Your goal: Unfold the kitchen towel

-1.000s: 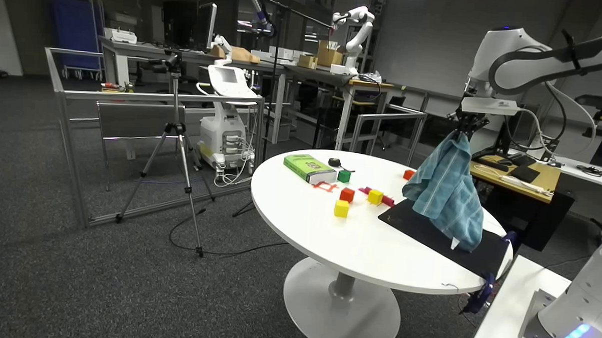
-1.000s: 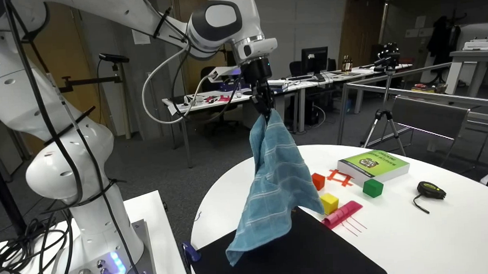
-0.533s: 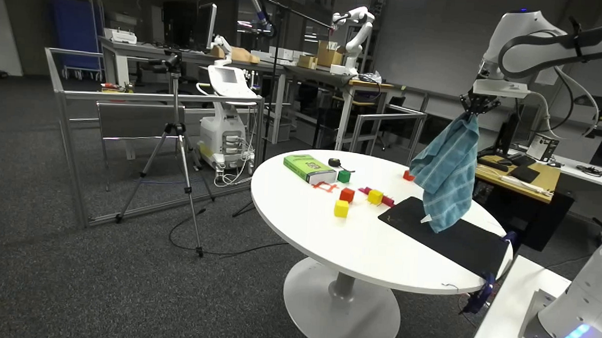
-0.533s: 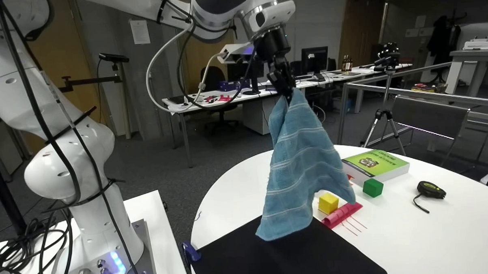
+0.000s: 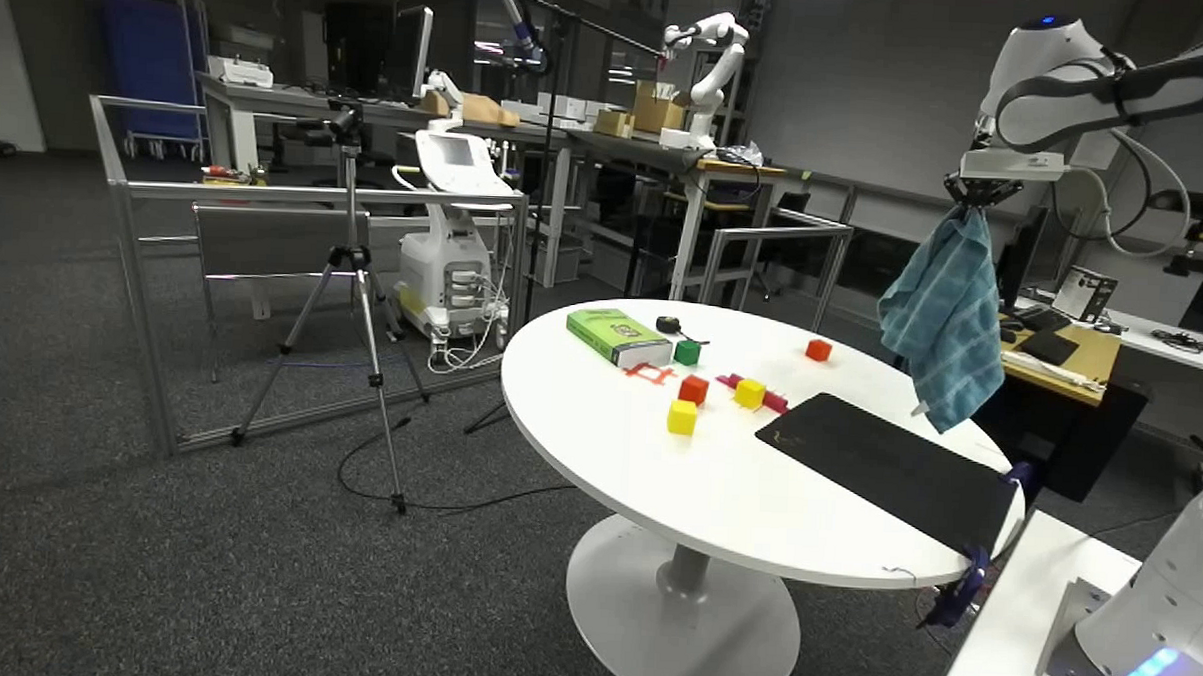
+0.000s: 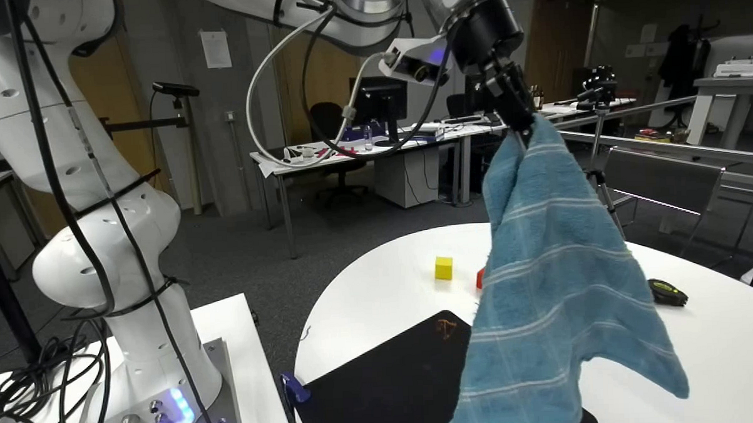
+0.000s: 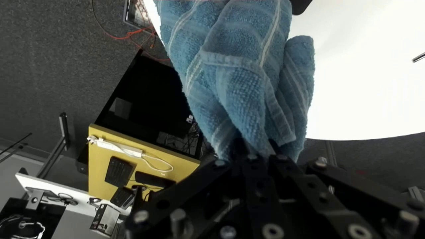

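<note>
The fingers of the gripper are pinched together on the gathered top of the towel, their black tips sunk into the cloth; the gap between them I can't make out. From that grip the towel hangs in the air, bunched narrow at the top and wider below, one loose corner swung outward in an exterior view. The wrist view shows a hem doubled over among the folds. A white tab pokes from the lower edge.

Looking down from the wrist, the rim of the table runs behind the towel, white top to one side, carpet to the other. The lowest tip seems to be off the tabletop, near the mat; how high, I can't judge. The mat lies flat, reaching the rim by the blue clamps. White tabletop stretches from the mat past the yellow blocks toward the book. One red block sits apart, near the rim.

In an exterior view the towel's bottom runs out of sight and its folds hide nearly all of the book; the tape measure shows just past them.
</note>
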### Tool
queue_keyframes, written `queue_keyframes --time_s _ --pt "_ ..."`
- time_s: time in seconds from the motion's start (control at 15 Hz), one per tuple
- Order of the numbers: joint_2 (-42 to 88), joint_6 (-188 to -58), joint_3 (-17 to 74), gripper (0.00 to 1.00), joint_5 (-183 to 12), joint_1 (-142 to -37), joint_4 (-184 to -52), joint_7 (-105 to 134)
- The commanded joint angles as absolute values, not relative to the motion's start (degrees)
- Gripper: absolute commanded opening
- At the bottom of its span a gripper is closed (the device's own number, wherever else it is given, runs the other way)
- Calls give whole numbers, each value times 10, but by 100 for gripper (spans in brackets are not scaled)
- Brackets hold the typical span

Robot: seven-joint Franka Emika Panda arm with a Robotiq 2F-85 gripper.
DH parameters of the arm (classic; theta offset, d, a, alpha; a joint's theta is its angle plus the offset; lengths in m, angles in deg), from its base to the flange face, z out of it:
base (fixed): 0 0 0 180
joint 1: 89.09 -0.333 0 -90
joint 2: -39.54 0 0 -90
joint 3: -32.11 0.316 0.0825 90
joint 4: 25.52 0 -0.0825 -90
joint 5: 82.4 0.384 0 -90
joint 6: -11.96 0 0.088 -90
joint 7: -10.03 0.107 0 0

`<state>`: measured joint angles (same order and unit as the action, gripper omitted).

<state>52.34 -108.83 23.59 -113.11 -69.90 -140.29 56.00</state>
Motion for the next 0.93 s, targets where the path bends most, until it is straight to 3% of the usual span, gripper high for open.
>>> queue_keyframes --time_s 0.0,0.4,0.87 --pt "462 -1141 216 1 -1189 -693 -1362 541" --pt "390 -1278 166 1 -1177 -696 -1367 411" --pt "369 -1314 150 1 -1145 -703 -1392 283"
